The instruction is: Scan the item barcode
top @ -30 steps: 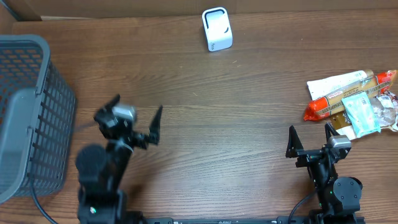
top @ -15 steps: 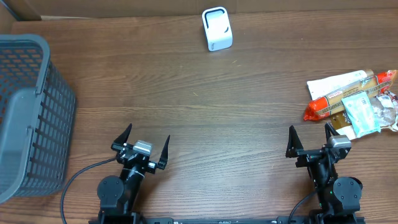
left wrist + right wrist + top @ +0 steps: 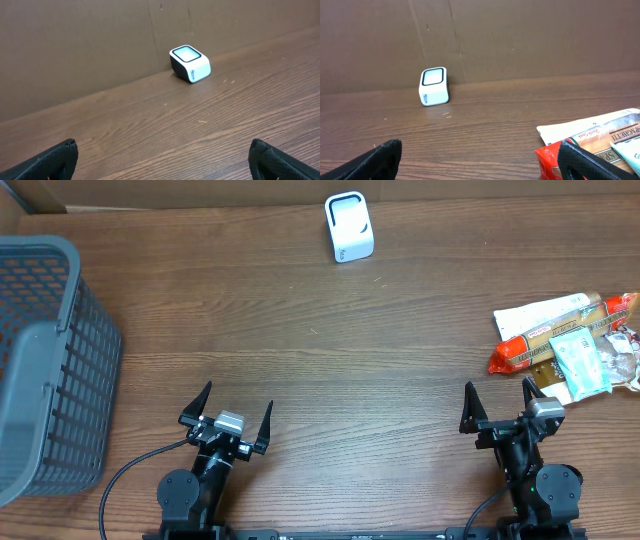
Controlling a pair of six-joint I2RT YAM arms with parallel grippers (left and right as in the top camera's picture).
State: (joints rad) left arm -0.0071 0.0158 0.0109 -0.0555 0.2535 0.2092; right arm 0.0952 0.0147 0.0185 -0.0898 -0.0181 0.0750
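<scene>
Wood table [image 3: 330, 360], seemingly cardboard wall [image 3: 75, 50]

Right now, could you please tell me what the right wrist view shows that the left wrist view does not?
Only the right wrist view shows the packets, at its lower right, along with the right fingers, which are open. Only the left wrist view shows the left fingers, also open, and it has no packets in it. Both share the scanner, the table and the wall behind the scanner.
</scene>
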